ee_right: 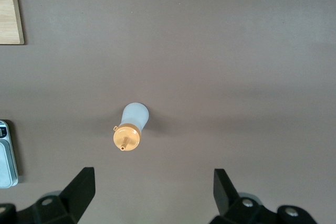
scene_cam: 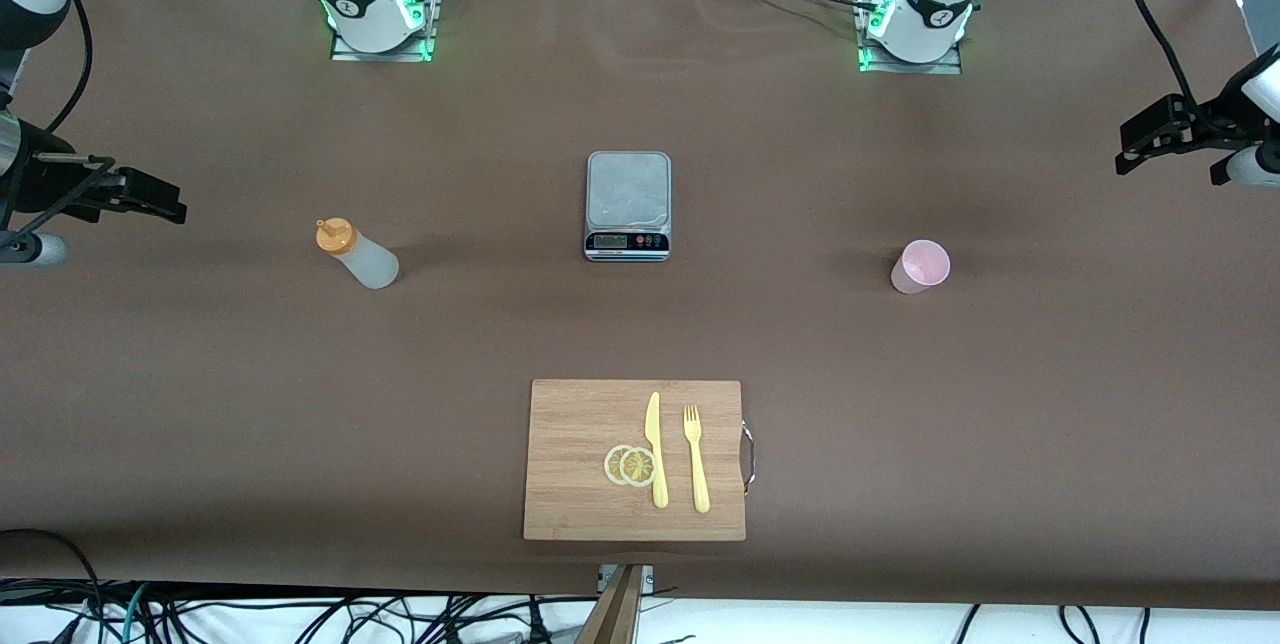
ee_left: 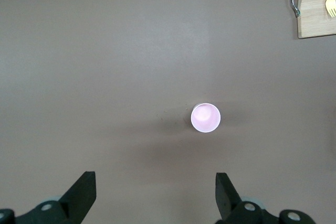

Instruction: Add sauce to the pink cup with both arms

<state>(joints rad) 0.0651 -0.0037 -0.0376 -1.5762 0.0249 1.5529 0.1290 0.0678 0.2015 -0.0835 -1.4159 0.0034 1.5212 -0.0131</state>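
The sauce is a whitish squeeze bottle (scene_cam: 358, 254) with an orange nozzle cap, standing upright toward the right arm's end of the table. In the right wrist view the bottle (ee_right: 131, 124) is seen from above. The pink cup (scene_cam: 920, 266) stands upright toward the left arm's end, and the left wrist view shows that same cup (ee_left: 205, 117). My right gripper (scene_cam: 165, 202) hovers high over the table's end past the bottle, open and empty (ee_right: 153, 179). High over the other end, past the cup, my left gripper (scene_cam: 1135, 146) is also open and empty (ee_left: 156, 182).
A silver kitchen scale (scene_cam: 628, 205) sits mid-table between bottle and cup. Nearer the front camera lies a wooden cutting board (scene_cam: 580, 484) carrying a yellow knife (scene_cam: 655, 449), a yellow fork (scene_cam: 696, 459) and two lemon slices (scene_cam: 630, 465).
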